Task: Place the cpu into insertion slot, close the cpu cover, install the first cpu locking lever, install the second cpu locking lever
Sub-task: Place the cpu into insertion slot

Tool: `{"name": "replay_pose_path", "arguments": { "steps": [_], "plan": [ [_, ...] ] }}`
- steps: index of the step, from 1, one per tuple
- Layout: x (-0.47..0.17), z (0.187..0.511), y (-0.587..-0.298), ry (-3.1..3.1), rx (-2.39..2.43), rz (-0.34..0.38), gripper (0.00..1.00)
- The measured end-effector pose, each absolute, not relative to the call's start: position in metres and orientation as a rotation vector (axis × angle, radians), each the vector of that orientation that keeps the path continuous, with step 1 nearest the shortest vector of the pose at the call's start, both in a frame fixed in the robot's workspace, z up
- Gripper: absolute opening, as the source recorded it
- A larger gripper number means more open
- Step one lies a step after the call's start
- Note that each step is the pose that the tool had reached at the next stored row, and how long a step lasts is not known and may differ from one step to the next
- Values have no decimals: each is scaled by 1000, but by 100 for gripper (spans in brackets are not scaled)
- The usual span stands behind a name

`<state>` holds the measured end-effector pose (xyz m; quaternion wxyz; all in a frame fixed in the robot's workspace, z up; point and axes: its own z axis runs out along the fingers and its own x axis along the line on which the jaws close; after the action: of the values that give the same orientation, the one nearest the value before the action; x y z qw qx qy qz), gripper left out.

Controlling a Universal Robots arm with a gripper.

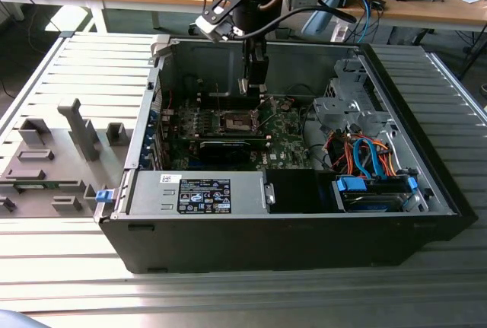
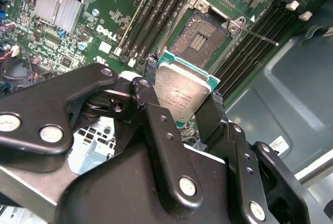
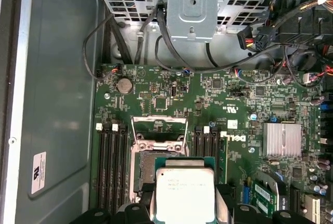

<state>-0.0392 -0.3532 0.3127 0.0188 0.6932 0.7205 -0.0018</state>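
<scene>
My gripper [image 2: 182, 86] is shut on the cpu [image 2: 181, 93], a flat silver-topped square chip with a green edge, pinched by two opposite sides between the black fingers [image 2: 156, 115]. The chip hangs tilted above the green board, just short of the insertion slot [image 2: 200, 39], whose dark square of contacts lies bare. In the first wrist view the cpu [image 3: 184, 190] overlaps one side of the insertion slot [image 3: 139, 174], and the cpu cover [image 3: 158, 117] stands raised beyond it. A thin locking lever [image 2: 257, 37] sticks out beside the socket. In the exterior view the gripper [image 1: 255, 88] hangs inside the case over the insertion slot [image 1: 236, 121].
Black memory slots [image 3: 112, 167] flank the socket on both sides. A finned heat sink [image 3: 282, 140] and a black expansion card [image 1: 228, 148] lie nearby. Drive cage [image 1: 346, 96], cables [image 1: 361, 153] and power supply [image 1: 198, 191] fill the case. Grey fixtures [image 1: 76, 126] stand outside it.
</scene>
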Motion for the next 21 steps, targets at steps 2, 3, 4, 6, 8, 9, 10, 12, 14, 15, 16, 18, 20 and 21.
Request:
{"name": "replay_pose_path", "arguments": {
  "steps": [2,3,4,6,8,9,10,12,14,15,16,18,20,21],
  "plan": [
    [-39,313,-353,2232,2157,-6,54],
    [-39,313,-353,2229,2160,-6,54],
    [-39,313,-353,2226,2163,-6,54],
    [-39,313,-353,2223,2166,-6,54],
    [-39,313,-353,2220,2169,-6,54],
    [-39,313,-353,2219,2171,-6,54],
    [-39,313,-353,2217,2172,-6,54],
    [-39,313,-353,2212,2177,-6,54],
    [-39,313,-353,2206,2184,-7,54],
    [-39,313,-353,2203,2187,-7,54],
    [-39,312,-353,2200,2190,-7,54],
    [-39,312,-353,2195,2195,-7,54],
    [-39,312,-353,2192,2198,-7,54],
    [-39,312,-353,2191,2199,-7,54]
  ]
}}
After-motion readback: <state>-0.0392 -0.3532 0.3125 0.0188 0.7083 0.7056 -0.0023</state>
